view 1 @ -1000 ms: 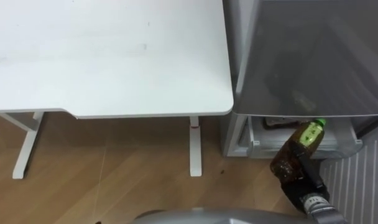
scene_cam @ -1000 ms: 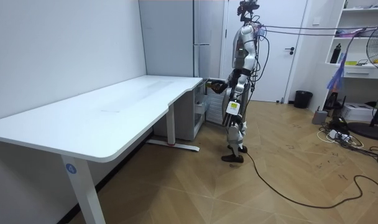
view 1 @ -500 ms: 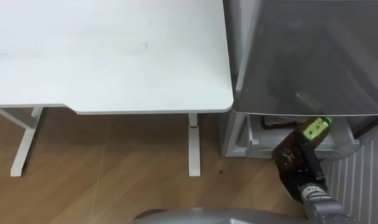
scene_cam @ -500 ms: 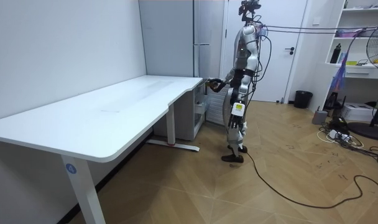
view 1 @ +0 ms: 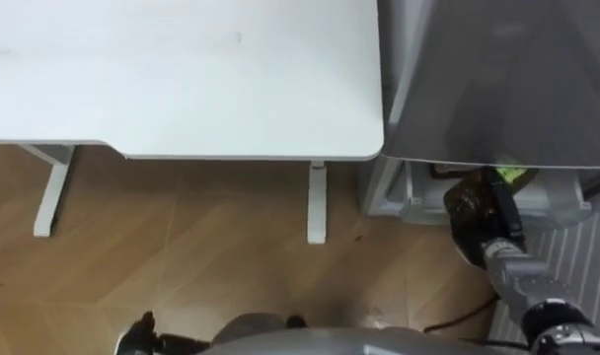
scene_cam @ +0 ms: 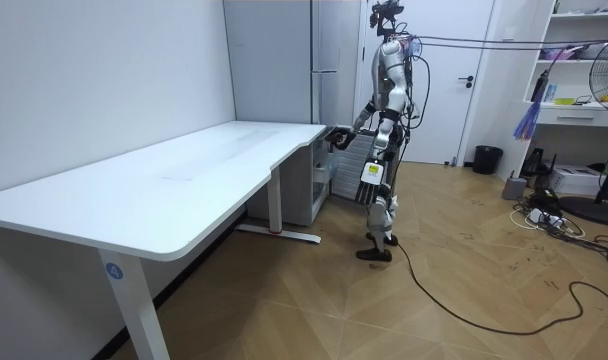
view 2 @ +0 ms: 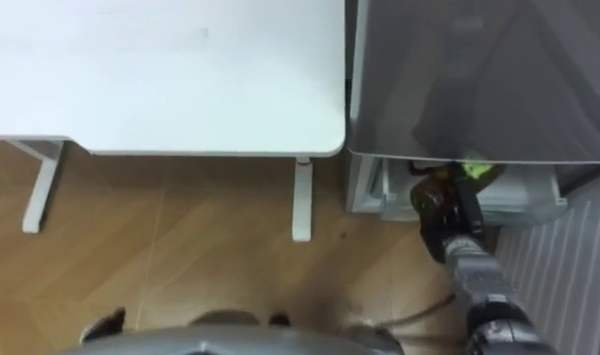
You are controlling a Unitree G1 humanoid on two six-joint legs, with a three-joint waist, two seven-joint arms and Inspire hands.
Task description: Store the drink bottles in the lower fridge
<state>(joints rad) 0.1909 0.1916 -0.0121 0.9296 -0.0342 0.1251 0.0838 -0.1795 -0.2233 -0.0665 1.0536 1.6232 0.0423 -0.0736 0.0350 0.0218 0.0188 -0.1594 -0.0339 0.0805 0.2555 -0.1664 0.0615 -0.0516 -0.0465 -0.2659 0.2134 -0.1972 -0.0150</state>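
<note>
White counter on one side, grey fridge on the other, and the robot stands in front of them at the open lower compartment. Risky spot, I'd say: the bottle is tilted, its green cap tucked just under the upper door's edge, so a push forward could knock it there or on the drawer rim. The right hand is stretched low and forward, fingers wrapped round the bottle's body.
</note>
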